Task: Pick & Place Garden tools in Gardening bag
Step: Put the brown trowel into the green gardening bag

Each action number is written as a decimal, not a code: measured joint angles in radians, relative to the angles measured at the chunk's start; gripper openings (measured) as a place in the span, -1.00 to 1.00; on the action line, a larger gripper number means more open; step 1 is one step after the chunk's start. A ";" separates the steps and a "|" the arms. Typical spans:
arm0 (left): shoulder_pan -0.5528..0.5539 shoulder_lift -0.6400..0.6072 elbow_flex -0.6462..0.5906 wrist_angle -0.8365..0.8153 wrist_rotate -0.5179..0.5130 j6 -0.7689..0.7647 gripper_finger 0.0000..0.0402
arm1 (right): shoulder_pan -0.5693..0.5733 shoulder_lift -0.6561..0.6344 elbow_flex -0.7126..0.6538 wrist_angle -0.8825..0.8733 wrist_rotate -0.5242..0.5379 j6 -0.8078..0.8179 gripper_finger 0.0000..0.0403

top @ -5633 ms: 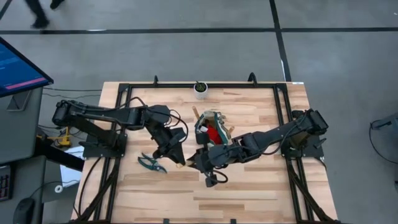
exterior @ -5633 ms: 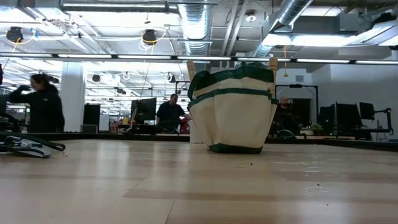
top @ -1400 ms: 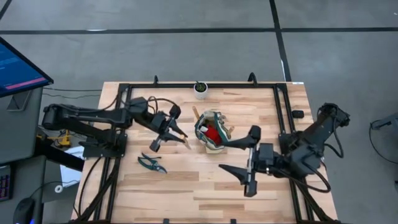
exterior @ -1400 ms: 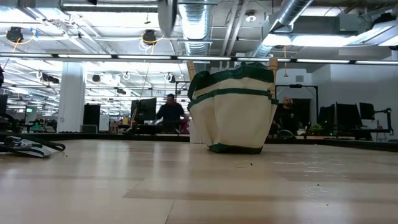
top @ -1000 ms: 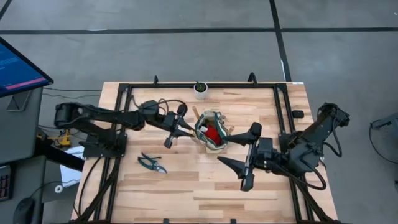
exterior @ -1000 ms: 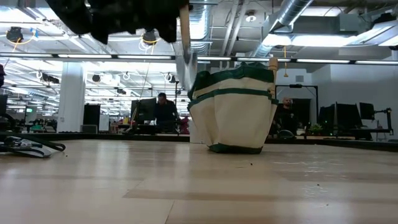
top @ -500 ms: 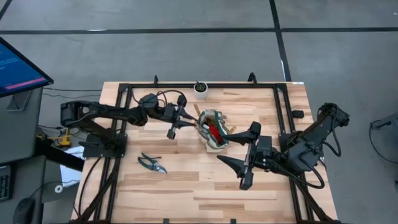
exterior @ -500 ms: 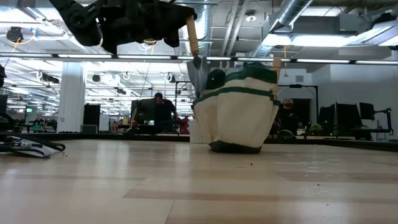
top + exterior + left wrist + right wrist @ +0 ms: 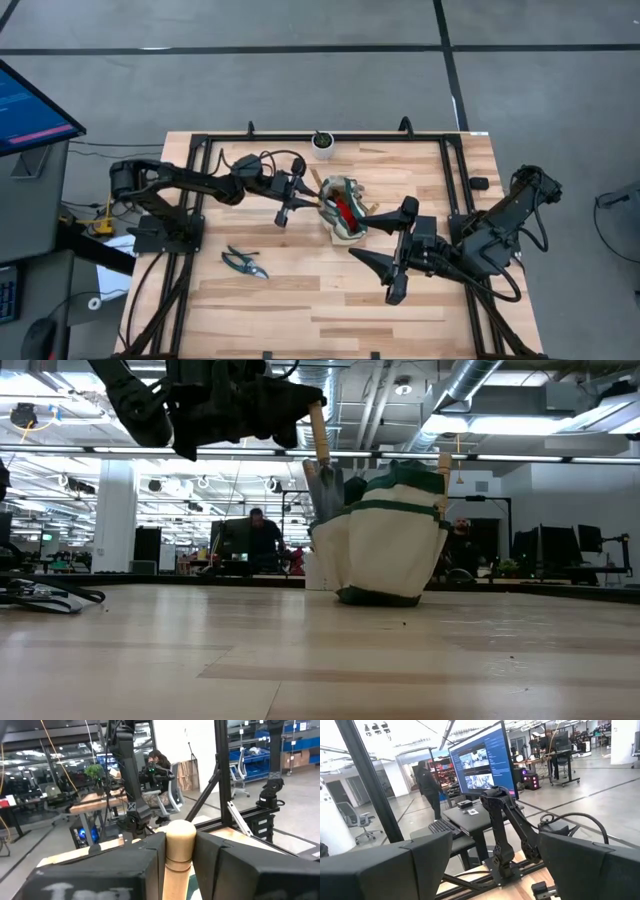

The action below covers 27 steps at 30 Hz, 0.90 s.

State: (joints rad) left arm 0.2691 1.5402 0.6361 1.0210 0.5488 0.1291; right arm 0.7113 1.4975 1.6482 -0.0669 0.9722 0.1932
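At the bag rim, trowel blade, hidden from above

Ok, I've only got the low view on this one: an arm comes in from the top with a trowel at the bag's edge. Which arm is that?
Observer: The left one. From above, the left gripper reaches the gardening bag from its own side.
Operator: Does it really have the tool?
Observer: Yes. Its wrist view shows the trowel clamped by its wooden handle between the fingers.
Operator: And the other arm?
Observer: The right gripper hangs open above the table, apart from the bag, holding nothing.
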 joint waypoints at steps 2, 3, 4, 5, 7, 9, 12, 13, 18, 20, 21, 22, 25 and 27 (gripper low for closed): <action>0.000 0.005 0.000 0.000 0.001 0.016 -0.76 | 0.000 0.000 0.000 0.000 0.000 0.000 0.42; 0.000 0.011 0.000 -0.001 0.004 0.028 -0.76 | 0.000 0.000 0.000 0.000 0.000 0.000 0.42; 0.000 0.018 0.000 -0.003 0.010 0.035 -0.76 | 0.000 0.000 0.000 0.000 0.000 0.000 0.42; 0.000 0.027 0.000 -0.001 0.014 0.037 -0.76 | 0.000 0.000 0.000 0.000 0.000 0.000 0.42; -0.001 0.049 0.003 -0.001 0.037 0.037 -0.76 | 0.000 0.000 0.000 0.000 0.000 0.000 0.42; -0.005 0.075 0.003 0.001 0.050 0.030 -0.76 | 0.000 0.000 0.000 -0.003 0.000 0.000 0.42; -0.009 0.108 0.003 0.003 0.061 0.032 -0.76 | -0.001 0.000 0.000 -0.004 0.000 -0.004 0.42; -0.009 0.119 0.003 0.006 0.067 0.032 -0.76 | -0.003 0.000 0.000 -0.004 0.000 -0.005 0.42; -0.008 0.160 0.003 0.030 0.139 0.033 -0.76 | -0.007 0.000 0.000 -0.004 -0.001 -0.006 0.42; -0.008 0.176 0.003 0.045 0.175 0.034 -0.76 | -0.008 0.000 0.000 -0.005 -0.001 -0.007 0.42; -0.008 0.184 0.007 0.047 0.189 0.034 -0.75 | -0.008 0.000 0.000 -0.007 -0.001 -0.008 0.42; -0.008 0.192 0.011 0.047 0.203 0.034 -0.74 | -0.008 0.000 0.000 -0.008 -0.001 -0.008 0.42; -0.008 0.217 0.027 0.047 0.236 0.034 -0.71 | -0.008 0.000 0.000 -0.007 -0.001 -0.008 0.42; -0.008 0.229 0.038 0.045 0.247 0.031 -0.67 | -0.008 0.000 0.000 -0.007 -0.001 -0.008 0.42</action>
State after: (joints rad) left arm 0.2615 1.7689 0.6737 1.0663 0.7959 0.1597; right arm 0.7036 1.4975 1.6482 -0.0742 0.9711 0.1848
